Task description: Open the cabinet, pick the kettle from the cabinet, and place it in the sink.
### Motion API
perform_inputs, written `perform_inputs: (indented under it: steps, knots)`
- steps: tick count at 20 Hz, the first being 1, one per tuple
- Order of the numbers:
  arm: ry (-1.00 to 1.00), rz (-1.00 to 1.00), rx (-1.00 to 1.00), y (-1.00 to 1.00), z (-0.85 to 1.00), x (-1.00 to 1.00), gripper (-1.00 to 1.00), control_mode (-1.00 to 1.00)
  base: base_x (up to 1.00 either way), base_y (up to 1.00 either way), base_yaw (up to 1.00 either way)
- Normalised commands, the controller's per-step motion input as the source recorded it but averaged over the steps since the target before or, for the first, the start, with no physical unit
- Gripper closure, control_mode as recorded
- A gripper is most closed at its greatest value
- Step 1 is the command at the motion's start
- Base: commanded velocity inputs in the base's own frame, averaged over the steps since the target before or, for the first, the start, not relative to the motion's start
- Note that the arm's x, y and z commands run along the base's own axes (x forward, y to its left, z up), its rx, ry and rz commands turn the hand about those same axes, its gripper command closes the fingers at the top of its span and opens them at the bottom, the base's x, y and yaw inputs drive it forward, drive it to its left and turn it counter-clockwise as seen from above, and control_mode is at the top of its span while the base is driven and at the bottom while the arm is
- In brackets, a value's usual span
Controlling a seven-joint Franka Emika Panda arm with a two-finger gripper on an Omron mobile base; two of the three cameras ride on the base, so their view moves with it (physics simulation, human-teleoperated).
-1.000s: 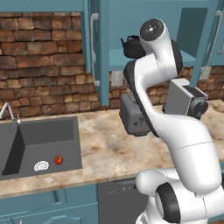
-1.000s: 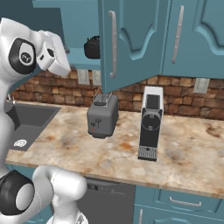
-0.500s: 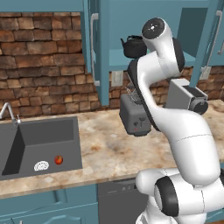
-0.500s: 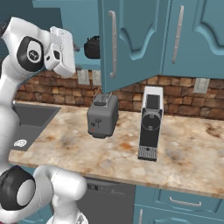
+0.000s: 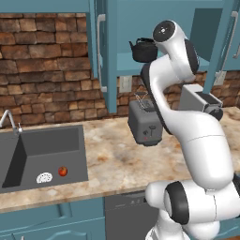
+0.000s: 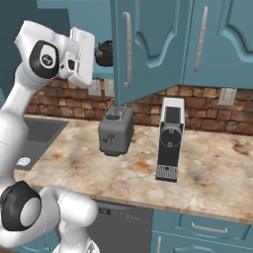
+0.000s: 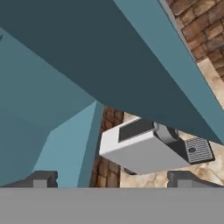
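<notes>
with its jaws wide apart and empty, the gripper (image 7: 111,179) risks clipping the open cabinet (image 6: 148,54) door or knocking the kettle (image 5: 143,50) off its shelf.

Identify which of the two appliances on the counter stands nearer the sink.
The grey toaster; the tall white coffee machine stands on its far side, away from the sink.

The cabinet (image 5: 110,56) door stands open, the black kettle (image 5: 143,50) sits on its shelf behind the white arm, above a grey toaster (image 5: 144,123) near the sink (image 5: 44,147).
</notes>
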Motion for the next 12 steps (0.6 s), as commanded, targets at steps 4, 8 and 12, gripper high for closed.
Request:
perform_inputs:
  steps: [4,8,12]
  knots:
    - [-0.04,-0.17,0.09,-0.25,-0.03,0.10,-1.00,-1.00,0.00,0.00,0.00]
    - [-0.03,-0.18,0.09,-0.27,-0.04,0.06,-1.00,-1.00,0.00,0.00,0.00]
    - [-0.04,-0.18,0.09,-0.21,-0.08,0.01,-1.00,-1.00,0.00,0.00,0.00]
